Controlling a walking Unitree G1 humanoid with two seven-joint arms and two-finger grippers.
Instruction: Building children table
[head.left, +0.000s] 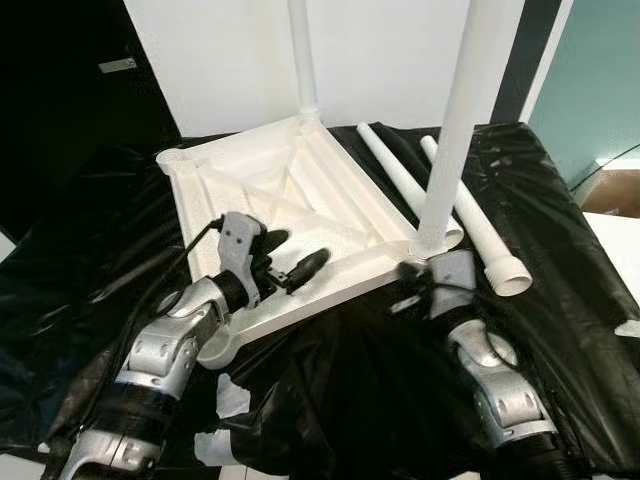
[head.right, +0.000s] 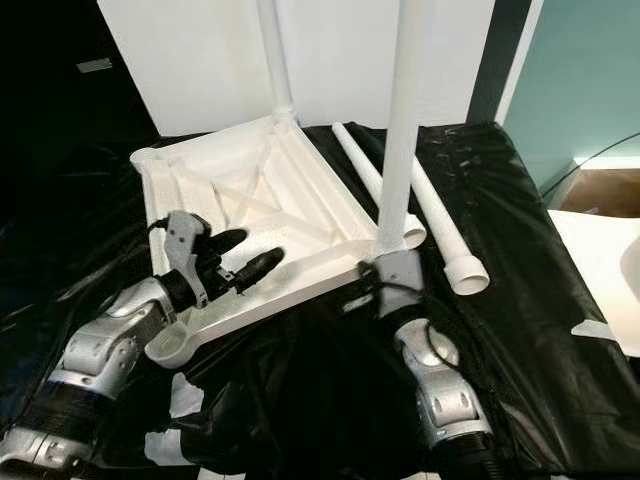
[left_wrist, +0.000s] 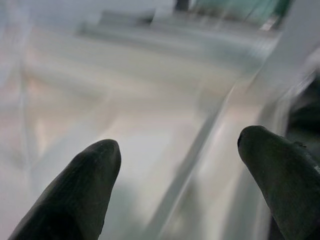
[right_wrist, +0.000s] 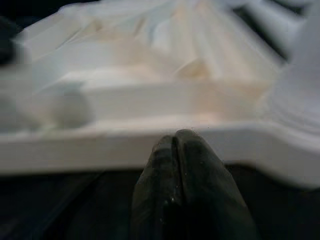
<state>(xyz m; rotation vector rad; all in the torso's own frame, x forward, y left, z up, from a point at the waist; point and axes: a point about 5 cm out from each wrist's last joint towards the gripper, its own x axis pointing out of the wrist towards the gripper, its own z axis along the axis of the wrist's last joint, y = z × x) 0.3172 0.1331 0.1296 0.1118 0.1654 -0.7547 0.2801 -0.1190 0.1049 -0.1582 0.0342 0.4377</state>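
Note:
A white plastic tabletop (head.left: 290, 200) lies upside down on a surface covered in black sheeting, ribs facing up. Two white legs stand upright in its corners: one at the far corner (head.left: 303, 60), one at the near right corner (head.left: 455, 130). Two loose white legs (head.left: 470, 215) lie to the right of it. My left gripper (head.left: 290, 255) hovers open over the tabletop's near left part; its fingers (left_wrist: 85, 190) spread wide in the left wrist view. My right gripper (right_wrist: 177, 150) is shut just in front of the tabletop's near edge, beside the base of the near right leg.
An empty leg socket (head.left: 222, 348) juts out at the tabletop's near left corner, by my left forearm. Black plastic sheeting (head.left: 350, 400) covers the whole work surface. A white wall stands behind, and a pale surface (head.right: 600, 270) lies at the right.

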